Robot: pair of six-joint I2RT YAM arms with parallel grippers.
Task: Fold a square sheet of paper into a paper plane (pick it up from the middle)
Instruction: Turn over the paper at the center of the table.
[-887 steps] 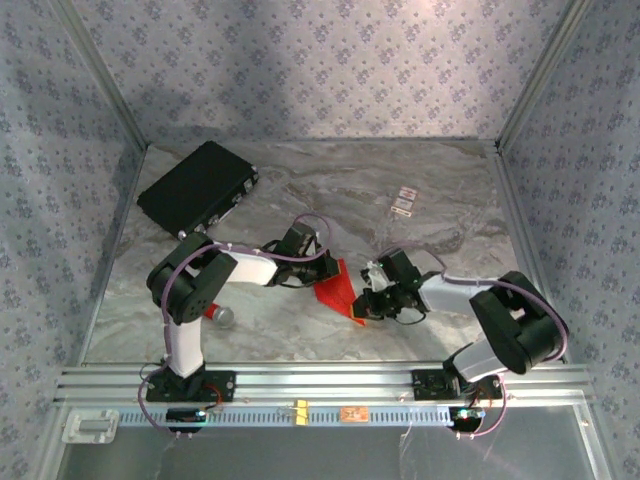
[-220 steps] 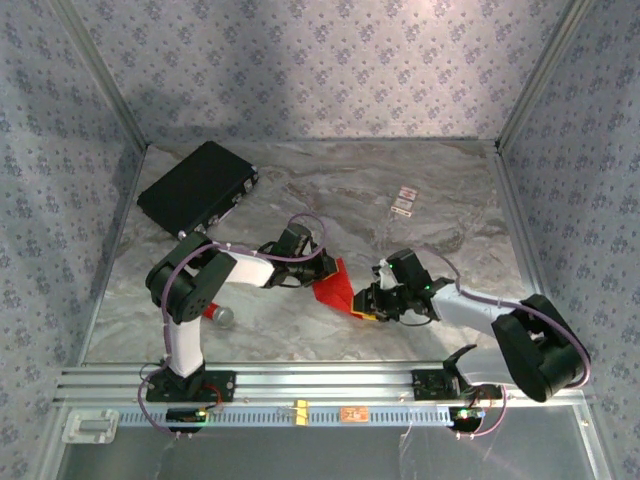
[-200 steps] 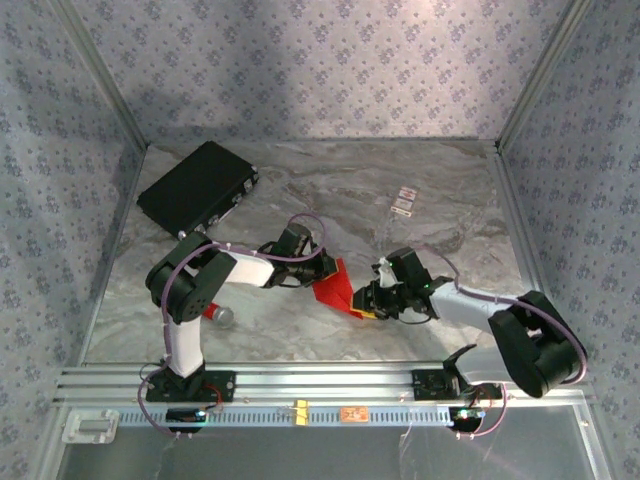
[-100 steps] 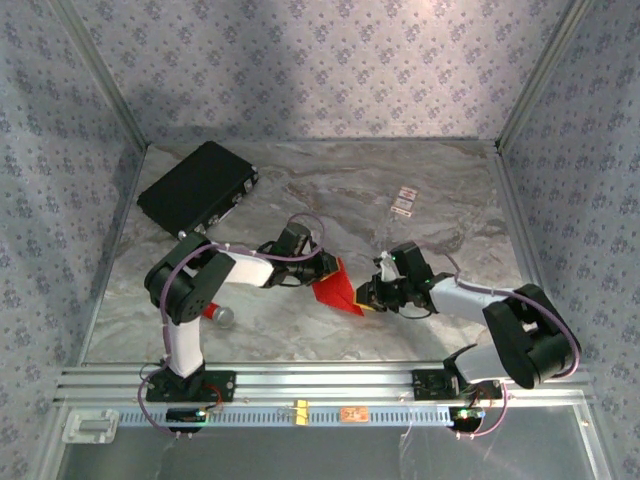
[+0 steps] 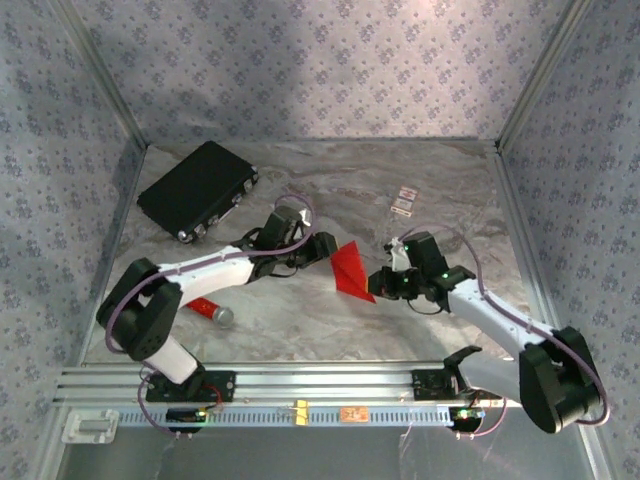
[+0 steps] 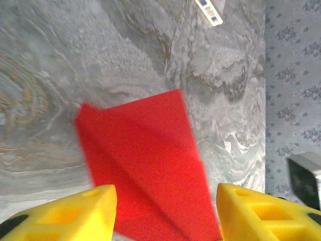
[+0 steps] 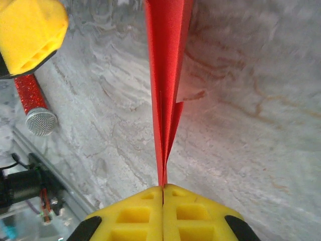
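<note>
R gripper (image 5: 384, 284) clamps paper (image 5: 352, 270) at its 4 o'clock; L gripper (image 5: 322, 247), wide at 10 o'clock, shld close squarely, no tugging.

The paper plane (image 5: 352, 270), a bright red folded wedge, hangs edge-on, probably lifted, in the right tool (image 7: 163, 187).

The red paper (image 7: 168, 75) in my right tool (image 7: 163, 187) looked thin and matt, its creases crisp. The pads (image 7: 130, 216) were matt yellow, moulded with hollow cells, like those of my left tool (image 6: 165, 201). The tabletop (image 5: 450, 190) was smooth, marble-veined grey with a faint sheen. The red cylinder (image 7: 25, 90) glittered, its grey end fine mesh; the black case (image 5: 195, 188) looked matt.
</note>
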